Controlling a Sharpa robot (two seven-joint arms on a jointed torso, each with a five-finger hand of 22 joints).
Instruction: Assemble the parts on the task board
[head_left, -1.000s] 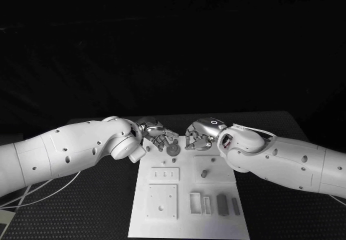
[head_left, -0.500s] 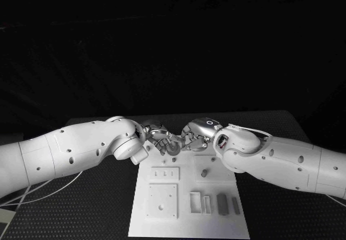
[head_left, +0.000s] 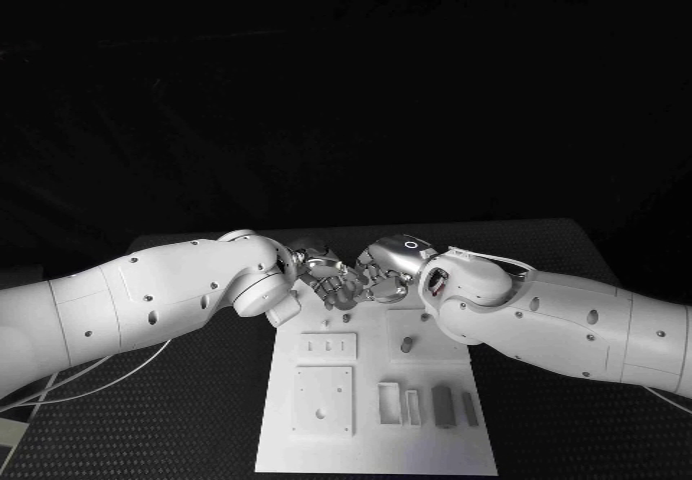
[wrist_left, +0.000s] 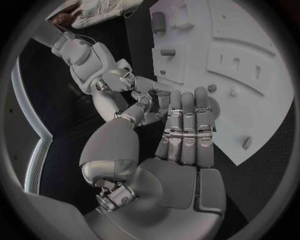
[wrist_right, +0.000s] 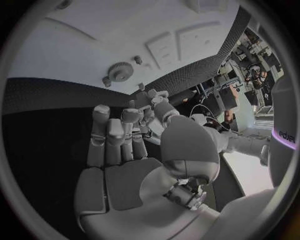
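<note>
At the task board (head_left: 375, 440) far edge, left robot hand (head_left: 326, 280) and right robot hand (head_left: 381, 277) meeting fingertip to fingertip (grip contents unclear).

- The head camera looks down from high up at the task board (head_left: 378, 400) on the counter (head_left: 577, 420).
- Each wrist camera sits close behind its own hand, looking along the fingers (wrist_left: 185, 125) at the task board's far end.
- All three views share that end.
</note>
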